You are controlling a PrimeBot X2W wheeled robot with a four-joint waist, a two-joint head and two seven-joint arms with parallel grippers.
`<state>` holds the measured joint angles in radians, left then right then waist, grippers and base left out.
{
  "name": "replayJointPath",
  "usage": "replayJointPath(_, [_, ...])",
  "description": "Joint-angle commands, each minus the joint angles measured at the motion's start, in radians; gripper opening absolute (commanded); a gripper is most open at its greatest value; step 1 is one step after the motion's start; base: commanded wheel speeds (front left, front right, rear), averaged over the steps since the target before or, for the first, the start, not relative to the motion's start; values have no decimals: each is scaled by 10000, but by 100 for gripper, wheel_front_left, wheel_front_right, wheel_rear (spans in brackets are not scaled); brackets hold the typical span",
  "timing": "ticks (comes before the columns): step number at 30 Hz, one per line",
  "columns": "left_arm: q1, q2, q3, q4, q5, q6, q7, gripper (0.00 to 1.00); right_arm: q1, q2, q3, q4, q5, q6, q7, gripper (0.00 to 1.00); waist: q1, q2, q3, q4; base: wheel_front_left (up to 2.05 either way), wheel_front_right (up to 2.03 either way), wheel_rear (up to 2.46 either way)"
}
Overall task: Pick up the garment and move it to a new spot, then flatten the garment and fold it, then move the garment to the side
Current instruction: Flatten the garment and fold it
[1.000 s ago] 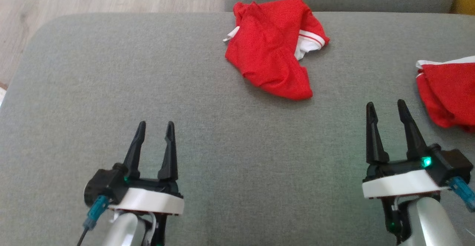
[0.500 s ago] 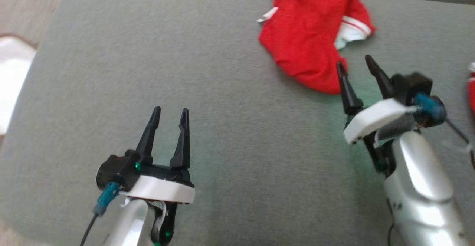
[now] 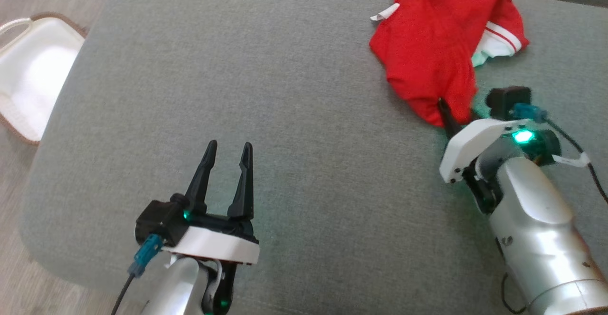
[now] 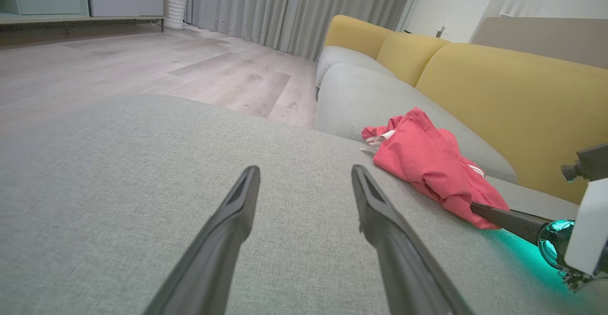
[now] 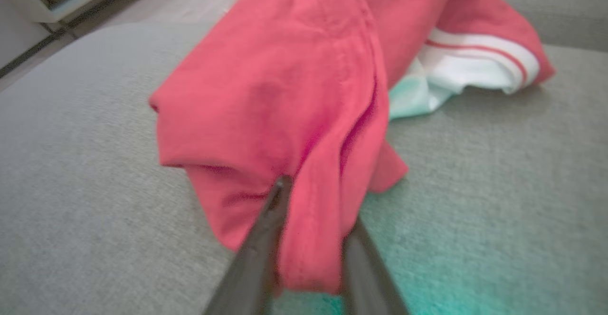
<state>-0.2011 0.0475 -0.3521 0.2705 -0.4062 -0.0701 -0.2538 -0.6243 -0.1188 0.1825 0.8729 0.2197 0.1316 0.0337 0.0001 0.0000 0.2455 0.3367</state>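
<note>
Change from earlier frames: right arm has reached forward from the lower right to the garment's near edge; the head camera has also swung, so the scene sits differently.
Right arm pose: silver forearm stretched forward and slanting inward, its wrist lamp green.
Right gripper (image 3: 456, 111): fingers (image 5: 266, 220) narrowed on either side of a fold of red cloth; whether they clamp it cannot be told.
Left arm pose: low at the lower left, fingers pointing forward.
Left gripper (image 3: 229, 145): jaws spread wide, nothing between them, above bare cushion.
Red garment (image 3: 437, 44): crumpled, with a white striped cuff, lying forward of the right gripper and well apart from the left.
Grey sofa seat (image 3: 285, 91): bears the garment.
Yellow backrest (image 4: 498, 101): behind the seat.
White basket (image 3: 61, 18): on the wooden floor (image 4: 142, 63), beyond the seat's left edge.
</note>
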Motion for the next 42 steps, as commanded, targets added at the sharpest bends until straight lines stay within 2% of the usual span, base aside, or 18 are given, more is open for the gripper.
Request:
replayJointPath(1, [-334,29,324,-349,-42,58,-80,100,-311,14,459,-203,32,-9,-360,0,-1,0,-37,-124,0,0,0])
replayJointPath(8, [-284,29,447,-292,91,39,-80,100,-181,-376,1257,-273,-290,-9,-1585,0,-1,0,-398,-687,0,0,0])
replayJointPath(12, [-122,29,645,-263,182,5,-80,100,338,-811,1218,-661,-605,-9,-2108,0,-1,0,-839,-1237,0,0,0])
replayJointPath(18, [210,28,815,-244,261,-64,-80,100,1805,-1418,-8,-1702,-1082,-9,-2034,0,-1,0,-1469,-2031,0,0,0])
replayJointPath(21, [360,28,895,-261,282,-74,-80,100,2639,-1404,-815,-2380,-1204,-9,-1713,0,-1,0,-1699,-2350,0,0,0])
replayJointPath(24, [484,28,978,-274,331,-91,-80,100,3533,-1131,-1718,-3138,-1574,-9,-1199,0,-1,0,-1842,-2661,0,0,0])
replayJointPath(26, [497,28,988,-268,361,-114,-80,100,3825,-821,-2193,-3543,-1873,-9,-1129,100,-1,0,-1858,-2752,0,0,0])
replayJointPath(29, [458,28,1001,-262,396,-138,-80,100,4089,-188,-2622,-4223,-2256,-9,-1330,100,-1,0,-1874,-2835,0,0,0])
replayJointPath(32, [394,28,1021,-299,411,-158,-80,100,4280,304,-2342,-4961,-2229,-9,-1885,100,-1,0,-1887,-2883,0,0,0])
replayJointPath(38, [394,28,1019,-404,410,-191,-80,100,4802,601,-935,-6012,-1644,-9,-2668,100,-1,0,-1956,-2936,0,0,0])
replayJointPath(42, [482,28,953,-457,402,-208,-80,100,5196,657,-478,-6347,-1430,-9,-2864,100,-1,0,-1974,-2920,0,0,0])
